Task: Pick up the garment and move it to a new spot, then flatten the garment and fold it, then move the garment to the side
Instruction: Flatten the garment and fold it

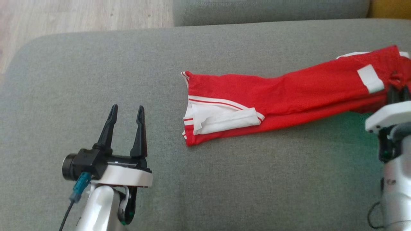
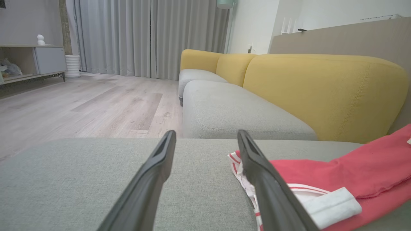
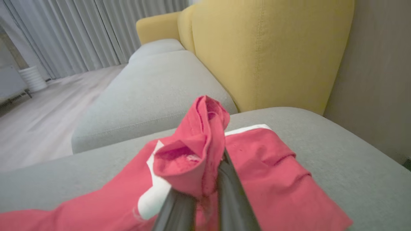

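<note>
On grey woven cushion [image 1: 224, 179], long red garment [image 1: 289, 93].

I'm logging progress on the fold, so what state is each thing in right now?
Red garment with white trim: stretched in a long strip, its right end bunched and raised.
Left end effector: open, empty, apart from the garment.
Right end effector: shut on the garment's bunched end.
Grey fabric sofa cushion: bearing the garment.
</note>
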Controlling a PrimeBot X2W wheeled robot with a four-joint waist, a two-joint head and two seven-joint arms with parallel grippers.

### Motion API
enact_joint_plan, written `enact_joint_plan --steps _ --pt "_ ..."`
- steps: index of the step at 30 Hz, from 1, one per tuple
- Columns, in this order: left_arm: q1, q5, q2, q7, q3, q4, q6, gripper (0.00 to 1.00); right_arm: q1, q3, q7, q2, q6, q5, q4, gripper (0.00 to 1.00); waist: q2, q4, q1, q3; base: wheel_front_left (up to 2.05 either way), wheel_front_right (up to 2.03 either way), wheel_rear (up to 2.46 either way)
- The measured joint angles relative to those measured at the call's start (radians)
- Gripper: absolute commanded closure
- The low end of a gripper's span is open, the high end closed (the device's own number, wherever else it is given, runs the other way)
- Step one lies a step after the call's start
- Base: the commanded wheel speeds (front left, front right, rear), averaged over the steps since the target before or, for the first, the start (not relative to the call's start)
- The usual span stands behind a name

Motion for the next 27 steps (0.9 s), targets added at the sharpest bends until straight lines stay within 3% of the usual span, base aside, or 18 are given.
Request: enact_joint_plan --steps 8,11,14,18,27 --pt "0.022 0.000 0.000 0.000 0.000 -0.003 0.001 0.00 0.075 0.149 0.044 0.091 0.000 0.094 -0.143 1.00 0.0000 0.021 0.0000 -0.041 0.00 0.00 0.00" --pt "0.030 0.000 0.000 0.000 -0.002 -0.003 0.001 0.00 0.098 0.189 0.044 0.098 0.000 0.130 -0.173 1.00 0.0000 0.032 0.0000 -0.052 0.00 0.00 0.00" --pt "0.038 0.000 0.000 0.000 -0.003 -0.003 0.001 0.00 0.132 0.295 0.048 0.096 0.000 0.221 -0.204 1.00 0.0000 0.053 -0.0001 -0.064 0.00 0.00 0.00" --pt "0.038 0.000 0.000 0.000 -0.004 -0.003 0.002 0.00 0.153 0.419 0.033 0.100 0.000 0.304 -0.208 1.00 0.0000 0.077 0.0000 -0.071 0.00 0.00 0.00" --pt "0.038 -0.009 0.000 0.000 -0.025 -0.003 0.002 0.00 0.111 0.578 -0.001 0.098 0.000 0.381 -0.130 1.00 0.0000 0.131 0.0001 -0.057 0.00 0.00 0.00"
